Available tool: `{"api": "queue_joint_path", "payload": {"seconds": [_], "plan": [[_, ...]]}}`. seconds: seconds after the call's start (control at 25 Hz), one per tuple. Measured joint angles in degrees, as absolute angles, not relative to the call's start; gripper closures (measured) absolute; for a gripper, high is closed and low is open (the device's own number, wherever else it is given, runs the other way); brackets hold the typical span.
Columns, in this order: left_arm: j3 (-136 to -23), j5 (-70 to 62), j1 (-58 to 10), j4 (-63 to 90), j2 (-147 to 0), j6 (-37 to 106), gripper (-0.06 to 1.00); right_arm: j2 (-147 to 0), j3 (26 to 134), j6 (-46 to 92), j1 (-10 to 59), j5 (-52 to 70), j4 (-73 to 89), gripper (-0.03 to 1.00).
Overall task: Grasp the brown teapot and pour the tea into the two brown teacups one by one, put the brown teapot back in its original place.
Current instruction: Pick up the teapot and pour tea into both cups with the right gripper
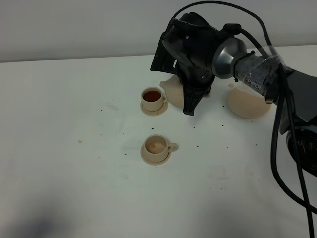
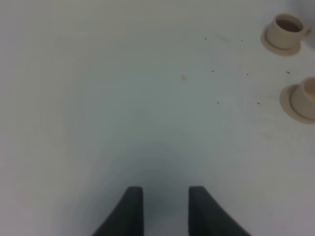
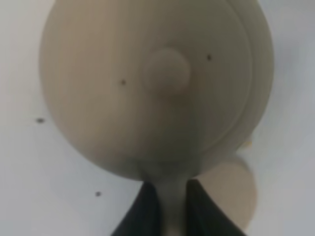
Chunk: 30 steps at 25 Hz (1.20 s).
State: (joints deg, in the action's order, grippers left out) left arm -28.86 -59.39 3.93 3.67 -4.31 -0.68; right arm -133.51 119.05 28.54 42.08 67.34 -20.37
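The brown teapot (image 1: 171, 89) is sitting at the far middle of the worktop (image 1: 74, 173), mostly hidden behind the right gripper (image 3: 172, 216), with its short spout pointing left toward the far teacup (image 1: 152, 97). Whether it is touching the worktop cannot be told. In the right wrist view the right gripper is clamping tight on the teapot's loop handle, and the domed lid with its knob is sitting in place. The far teacup, just left of the spout, is holding dark brown tea and standing on its small saucer (image 1: 154, 111). The near teacup (image 1: 156, 145) is showing only a faint brownish trace inside and is likewise resting on a saucer. The wide round saucer (image 1: 245, 105) is lying to the right of the teapot with nothing on it. The left gripper (image 2: 165, 191) is hovering with its fingers parted, well left of both cups.
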Motion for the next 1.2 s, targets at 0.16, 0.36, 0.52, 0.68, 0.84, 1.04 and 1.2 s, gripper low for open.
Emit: {"api": "queue_joint_path", "payload": {"seconds": [0.16,0.36,0.52,0.68,0.84,1.04,1.2], "plan": [[-28.86,-59.39,3.93,3.67,-4.31,-0.68,0.70,-133.51,119.05,29.55,41.57,67.84,-15.36,0.86],[-28.86,-59.39,3.93,3.67,-4.31,-0.68,0.70,-133.51,119.05,29.84,40.70,67.88,-11.90,0.86],[-28.86,-59.39,3.93,3.67,-4.31,-0.68,0.70,-133.51,119.05,29.84,40.33,67.88,-11.23,0.86],[-28.86,-59.39,3.93,3.67,-4.31,-0.68,0.70,-133.51,119.05,29.84,40.28,67.83,-11.10,0.86],[-28.86,-59.39,3.93,3.67,-4.31,-0.68,0.70,-133.51,119.05,29.84,40.28,67.83,-11.10,0.86],[-28.86,-59.39,3.93,3.67,-4.31,-0.68,0.70,-133.51,119.05,29.84,40.28,67.78,-11.05,0.86],[-28.86,-59.39,3.93,3.67,-4.31,-0.68,0.70,-133.11,119.05,29.84,40.28,68.56,-11.05,0.86]]}}
